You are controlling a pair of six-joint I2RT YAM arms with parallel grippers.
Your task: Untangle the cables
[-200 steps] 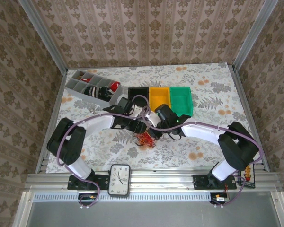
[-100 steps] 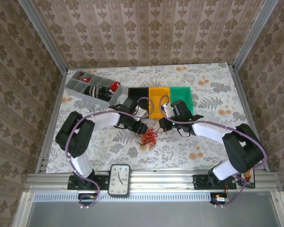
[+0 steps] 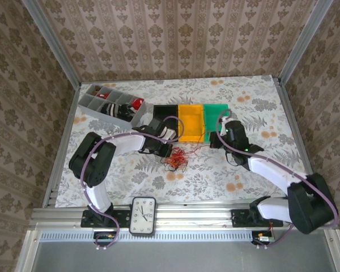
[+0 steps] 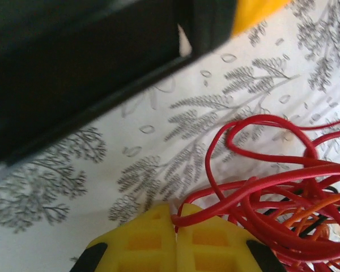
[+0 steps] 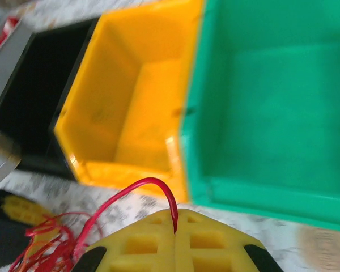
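Right hand [image 5: 175, 220] clamps one red strand [image 5: 150, 183] before the yellow bin [image 5: 130, 113]; left hand [image 4: 174, 218] pinches the cables [image 3: 174, 162], a light, limp, snag-prone tangle on the tabletop [image 3: 243, 102]. Likely best taken strand by strand.

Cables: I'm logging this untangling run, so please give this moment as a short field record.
cables: red, orange and dark tangle, lying in front of the black bin
left gripper: shut on red wires at the tangle
right gripper: shut on a red strand, close to the yellow bin and green bin
link: the red strand runs from the tangle to the right gripper
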